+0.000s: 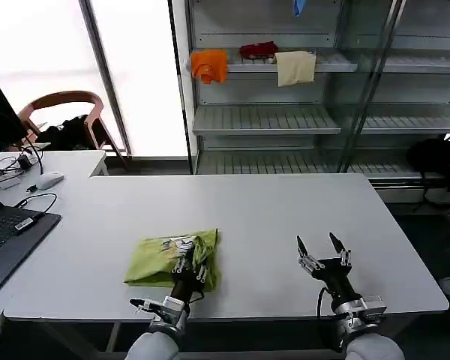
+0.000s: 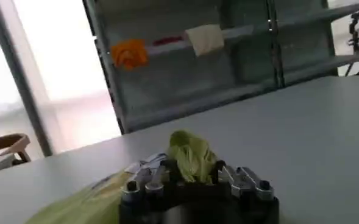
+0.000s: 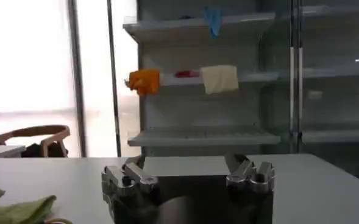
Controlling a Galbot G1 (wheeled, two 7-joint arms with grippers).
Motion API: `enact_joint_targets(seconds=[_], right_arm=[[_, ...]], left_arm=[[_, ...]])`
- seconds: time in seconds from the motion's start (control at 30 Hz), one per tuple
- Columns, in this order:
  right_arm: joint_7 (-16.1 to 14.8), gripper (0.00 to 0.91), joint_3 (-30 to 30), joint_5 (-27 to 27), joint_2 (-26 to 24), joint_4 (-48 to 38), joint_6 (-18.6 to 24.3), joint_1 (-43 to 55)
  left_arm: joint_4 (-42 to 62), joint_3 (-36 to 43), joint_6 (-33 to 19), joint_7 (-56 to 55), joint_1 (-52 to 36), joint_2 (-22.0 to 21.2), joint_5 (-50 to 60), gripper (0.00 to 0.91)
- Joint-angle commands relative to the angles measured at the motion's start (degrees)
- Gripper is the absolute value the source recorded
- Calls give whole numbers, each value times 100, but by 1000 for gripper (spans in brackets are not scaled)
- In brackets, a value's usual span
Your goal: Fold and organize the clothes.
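Observation:
The clothes are one lime yellow-green T-shirt (image 1: 156, 264), lying folded into a small packet on the white table (image 1: 255, 210) near its front edge. My left gripper (image 1: 192, 264) rests on the packet's right-hand part. In the left wrist view its fingers (image 2: 194, 173) are open around a raised bunch of the green fabric (image 2: 190, 153). A pale print shows on the cloth's upper face. My right gripper (image 1: 320, 244) stands open above bare table to the right of the shirt, well apart from it, with nothing between its fingertips (image 3: 185, 162).
A laptop (image 1: 4, 240), a mouse (image 1: 49, 180) and cables lie at the table's left end, with a chair (image 1: 64, 105) behind. Shelves at the back hold orange (image 1: 210, 65), red (image 1: 259, 50) and cream (image 1: 295, 67) cloths. Bare table stretches behind and right of the shirt.

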Motion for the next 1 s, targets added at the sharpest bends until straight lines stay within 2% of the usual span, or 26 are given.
enact_joint_targets(seconds=[0.03, 0.13, 0.23, 0.27, 0.37, 0.5, 0.6, 0.8, 1.0], right_arm=[[15, 907, -48, -43, 34, 23, -29, 38], [17, 907, -49, -41, 37, 26, -39, 34], [16, 907, -47, -37, 28, 2, -32, 21], [13, 907, -39, -33, 23, -1, -26, 10], [3, 907, -13, -7, -15, 11, -18, -3], [-4, 907, 32, 45, -65, 24, -21, 14], [-6, 907, 18, 59, -85, -4, -21, 39], [-8, 907, -70, 47, -56, -31, -36, 134], [-23, 907, -42, 55, -83, -38, -57, 97]], left_arm=[[-646, 348, -338, -123, -105, 50, 429, 907], [-803, 259, -384, -202, -120, 82, 126, 907], [-1000, -78, -102, -343, -108, 148, -287, 907], [-1072, -327, 176, -371, -81, 202, -561, 907], [-1029, -977, 461, -363, 125, 508, -970, 907], [-708, -2210, 483, -30, 625, 828, -1839, 907], [-361, -2847, 487, 181, 914, 1008, -2502, 907], [172, -3156, 630, 520, 925, 955, -3262, 907], [97, -3061, 1057, 792, 663, 727, -3750, 907]])
